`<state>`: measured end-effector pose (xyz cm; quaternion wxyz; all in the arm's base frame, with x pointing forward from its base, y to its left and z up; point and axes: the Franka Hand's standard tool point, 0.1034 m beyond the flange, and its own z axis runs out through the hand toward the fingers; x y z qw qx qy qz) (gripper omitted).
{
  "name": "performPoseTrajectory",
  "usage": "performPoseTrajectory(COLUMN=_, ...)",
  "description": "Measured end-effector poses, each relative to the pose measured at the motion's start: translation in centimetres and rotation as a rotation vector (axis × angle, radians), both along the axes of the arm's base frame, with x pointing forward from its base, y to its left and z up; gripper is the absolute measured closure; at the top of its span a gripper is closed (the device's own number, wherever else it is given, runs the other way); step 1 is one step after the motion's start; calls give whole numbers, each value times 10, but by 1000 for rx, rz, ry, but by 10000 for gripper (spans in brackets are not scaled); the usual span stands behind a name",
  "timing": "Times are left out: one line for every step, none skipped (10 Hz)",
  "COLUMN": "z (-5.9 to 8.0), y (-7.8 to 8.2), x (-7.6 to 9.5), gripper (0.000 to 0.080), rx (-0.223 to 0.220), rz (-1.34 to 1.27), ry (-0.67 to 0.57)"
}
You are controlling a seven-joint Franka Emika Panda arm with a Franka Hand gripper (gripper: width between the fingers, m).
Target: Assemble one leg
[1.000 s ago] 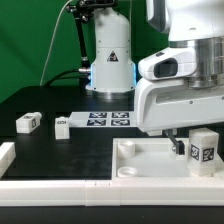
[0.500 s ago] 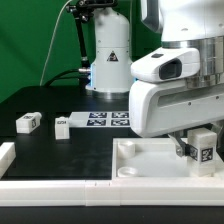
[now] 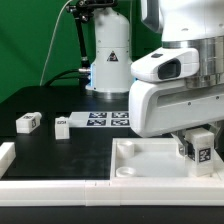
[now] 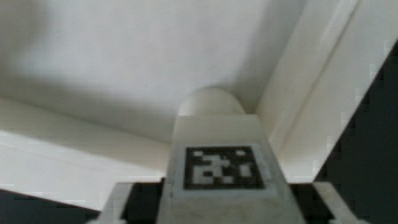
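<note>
From the exterior view I see two spare legs [image 3: 27, 122] at left on the surface [image 3: 60, 150]; the wrist view shows only my tool [image 4: 217, 190] clamping the leg [image 4: 221, 155] standing in the panel [image 4: 107, 60].

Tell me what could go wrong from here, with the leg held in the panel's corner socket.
1. The leg is held in the gripper and stands in the white panel's corner socket; if it is tilted, it may jam on the rim.
2. In the wrist view the leg hides the socket, so alignment cannot be checked.
3. Pushing down misaligned could shift the panel.
</note>
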<state>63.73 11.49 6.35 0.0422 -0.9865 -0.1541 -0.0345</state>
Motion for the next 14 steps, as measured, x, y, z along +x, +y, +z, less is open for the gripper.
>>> performPoseTrajectory(z=0, y=0, x=0, gripper=512, rx=5, rz=-99, ry=9)
performPoseTrajectory(z=0, y=0, x=0, gripper=512, rx=11, rz=-207, ry=20)
performPoseTrajectory(z=0, y=1, x=0, gripper=512, rx=17, rz=-314, ry=30)
performPoseTrajectory(z=-1, y=4, x=-2, gripper=512, rx=20, rz=-433, ry=41)
performPoseTrajectory(z=-1, y=4, x=-2, gripper=512, rx=21, rz=-528, ry=49)
performPoseTrajectory(z=-2, y=5, x=-2, gripper=511, rx=27, rz=-617, ry=57)
performPoseTrajectory(z=-2, y=5, x=-2, gripper=511, rx=36, rz=-734, ry=70)
performPoseTrajectory(z=-2, y=6, x=-3, gripper=511, rx=45, rz=-854, ry=83)
performPoseTrajectory(z=-2, y=6, x=-3, gripper=511, rx=54, rz=-966, ry=95)
performPoseTrajectory(z=-2, y=6, x=-3, gripper=511, rx=72, rz=-1062, ry=111)
performPoseTrajectory(z=-3, y=6, x=-3, gripper=511, rx=88, rz=-1221, ry=122)
performPoseTrajectory(z=-4, y=8, x=-4, gripper=511, rx=101, rz=-1331, ry=135)
performPoseTrajectory(z=-4, y=10, x=-4, gripper=511, rx=116, rz=-1429, ry=154)
performPoseTrajectory(z=-4, y=10, x=-4, gripper=511, rx=126, rz=-1472, ry=169)
